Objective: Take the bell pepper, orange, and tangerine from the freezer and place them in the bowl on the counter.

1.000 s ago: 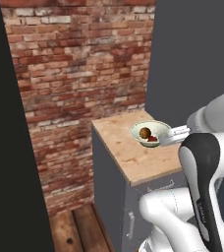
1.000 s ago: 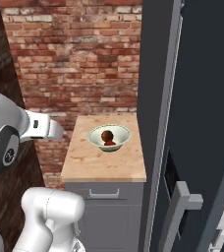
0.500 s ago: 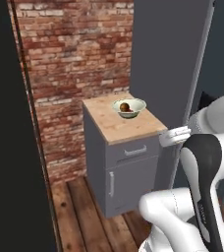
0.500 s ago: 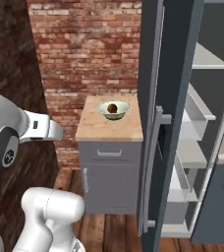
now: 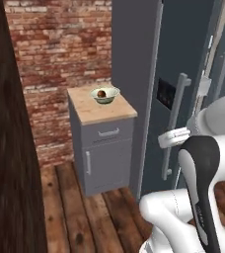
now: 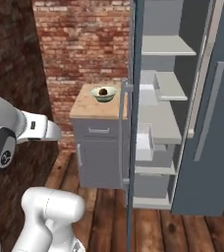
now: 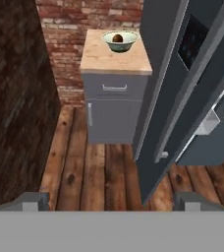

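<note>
The pale bowl [image 5: 105, 95] [image 6: 104, 93] [image 7: 120, 41] stands on the wooden counter [image 5: 99, 111] [image 6: 87, 107] [image 7: 104, 59] against the brick wall. One round orange-brown fruit [image 7: 117, 38] lies in it; it is too small to tell orange from tangerine. The bell pepper is hidden. To the counter's right the dark freezer [image 6: 163, 98] [image 5: 173, 74] [image 7: 168, 74] stands with its door swung out, baring grey shelves and a white bin [image 6: 144, 141]. My gripper [image 7: 112, 201] hangs open and holds nothing, well back from the counter above the plank floor.
The freezer's open door [image 6: 129, 123] juts out edge-on between the counter and the shelves. A dark wall [image 5: 11, 148] [image 7: 15, 98] closes the left side. Wooden floor [image 7: 94, 167] lies open in front of the grey drawer cabinet [image 5: 104, 153].
The whole picture has shifted: the base has backed away, so counter and bowl look farther and the freezer has come into view. The gripper stays open.
</note>
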Tool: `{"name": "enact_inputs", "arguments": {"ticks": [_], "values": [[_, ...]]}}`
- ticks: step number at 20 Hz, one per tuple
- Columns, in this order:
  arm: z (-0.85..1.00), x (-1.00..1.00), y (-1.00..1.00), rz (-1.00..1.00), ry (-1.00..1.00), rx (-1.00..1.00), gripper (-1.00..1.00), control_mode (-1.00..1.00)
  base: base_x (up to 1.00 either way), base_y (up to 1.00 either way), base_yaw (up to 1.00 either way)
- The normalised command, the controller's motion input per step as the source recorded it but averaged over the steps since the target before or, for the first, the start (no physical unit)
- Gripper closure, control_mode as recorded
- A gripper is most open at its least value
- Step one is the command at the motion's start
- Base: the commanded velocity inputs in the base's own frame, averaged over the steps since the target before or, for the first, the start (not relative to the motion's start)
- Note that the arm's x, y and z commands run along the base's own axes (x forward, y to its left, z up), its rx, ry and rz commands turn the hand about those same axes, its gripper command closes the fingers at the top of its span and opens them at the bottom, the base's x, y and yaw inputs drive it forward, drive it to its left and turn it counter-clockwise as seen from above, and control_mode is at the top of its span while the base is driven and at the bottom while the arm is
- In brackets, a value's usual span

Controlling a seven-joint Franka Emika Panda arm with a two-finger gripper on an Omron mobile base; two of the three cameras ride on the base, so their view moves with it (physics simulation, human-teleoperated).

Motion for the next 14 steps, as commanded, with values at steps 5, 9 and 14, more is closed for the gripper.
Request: {"name": "enact_inputs", "arguments": {"ticks": [5, 9, 14], "values": [[0.0, 0.0, 0.0, 0.0, 0.0, 0.0, -1.0, 1.0, -0.59, -1.0, 0.21], [0.0, 0.0, 0.0, 0.0, 0.0, 0.0, -1.0, 1.0, -0.6, -0.99, 0.26], [0.0, 0.0, 0.0, 0.0, 0.0, 0.0, -1.0, 1.0, -0.22, -0.99, 0.39]]}}
